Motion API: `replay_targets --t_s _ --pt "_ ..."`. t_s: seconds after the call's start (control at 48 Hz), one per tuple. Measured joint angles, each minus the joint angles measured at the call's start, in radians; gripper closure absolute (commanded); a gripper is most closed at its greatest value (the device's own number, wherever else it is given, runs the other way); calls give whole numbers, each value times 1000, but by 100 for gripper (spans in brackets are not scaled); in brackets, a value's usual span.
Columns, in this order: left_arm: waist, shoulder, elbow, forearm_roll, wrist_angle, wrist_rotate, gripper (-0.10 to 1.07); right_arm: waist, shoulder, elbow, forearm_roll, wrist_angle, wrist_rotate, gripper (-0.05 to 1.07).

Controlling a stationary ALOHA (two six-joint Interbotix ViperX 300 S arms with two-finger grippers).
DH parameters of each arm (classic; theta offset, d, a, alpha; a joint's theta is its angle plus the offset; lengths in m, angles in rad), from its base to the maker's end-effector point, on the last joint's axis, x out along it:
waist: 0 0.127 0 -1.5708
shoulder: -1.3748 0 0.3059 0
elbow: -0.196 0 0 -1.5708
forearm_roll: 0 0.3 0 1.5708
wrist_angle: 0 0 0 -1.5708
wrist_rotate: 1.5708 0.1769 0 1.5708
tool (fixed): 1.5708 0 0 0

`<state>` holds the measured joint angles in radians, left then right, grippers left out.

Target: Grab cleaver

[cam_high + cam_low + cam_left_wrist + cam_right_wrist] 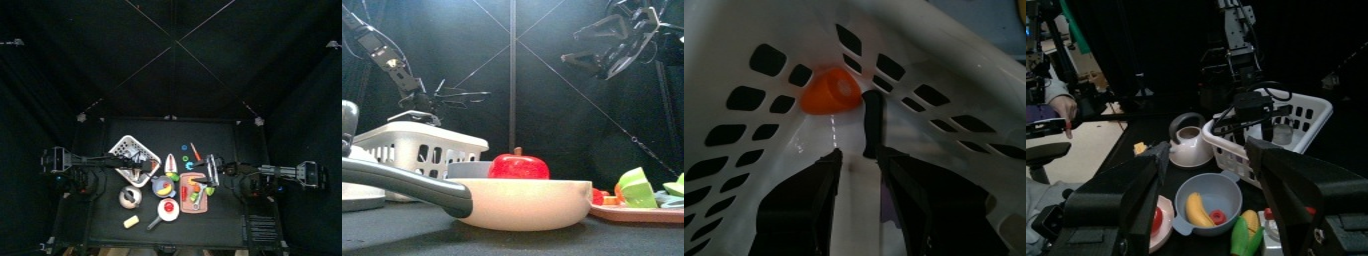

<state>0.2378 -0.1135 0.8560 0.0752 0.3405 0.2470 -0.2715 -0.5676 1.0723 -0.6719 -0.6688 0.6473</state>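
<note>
Basket: my left gripper (855,190) hangs inside the white basket (131,151), left of centre in the top view.
Left gripper: jaws spread, nothing between them.
Cleaver: its dark handle (873,125) lies on the basket floor just beyond my fingertips, long axis running away from me, beside an orange toy (827,90).
Nearer arm: mine, judging by this.
Right gripper (1207,180): open, empty, raised at the upper right of the front view.

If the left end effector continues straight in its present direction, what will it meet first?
Probably the dark handle lying on the white basket floor, directly between the open left end effector jaws. An orange object lies beyond it; depth is uncertain.
</note>
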Motion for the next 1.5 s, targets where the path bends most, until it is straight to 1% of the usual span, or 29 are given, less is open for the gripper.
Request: replay_targets --t_s 0.146,0.396,0.75,1.0,1.125,1.229,1.312,1.417,1.5 --pt "-2 21 -8 -3 0 0 22 -2 0 2 0 0 0 8" --pt "-3 49 -8 -34 -2 0 22 -2 0 2 -3 0 0 8" --pt "-3 63 -11 -34 -3 2 23 0 -2 2 -3 2 0 8" --pt "-3 91 -15 -25 -5 2 24 -2 -2 2 -5 5 0 8" --pt "-3 92 -15 -18 -9 3 31 -2 -2 2 -3 9 0 8" --pt "-2 94 -15 -17 -11 2 42 -2 0 3 -3 15 0 8" --pt "-2 94 -15 -18 -12 2 48 -2 -2 3 -5 21 0 8" --pt "-2 91 -15 -17 -11 -2 50 -2 -2 2 -5 28 0 8" --pt "-2 67 -18 -17 11 -3 50 -2 -2 3 -3 31 0 8"
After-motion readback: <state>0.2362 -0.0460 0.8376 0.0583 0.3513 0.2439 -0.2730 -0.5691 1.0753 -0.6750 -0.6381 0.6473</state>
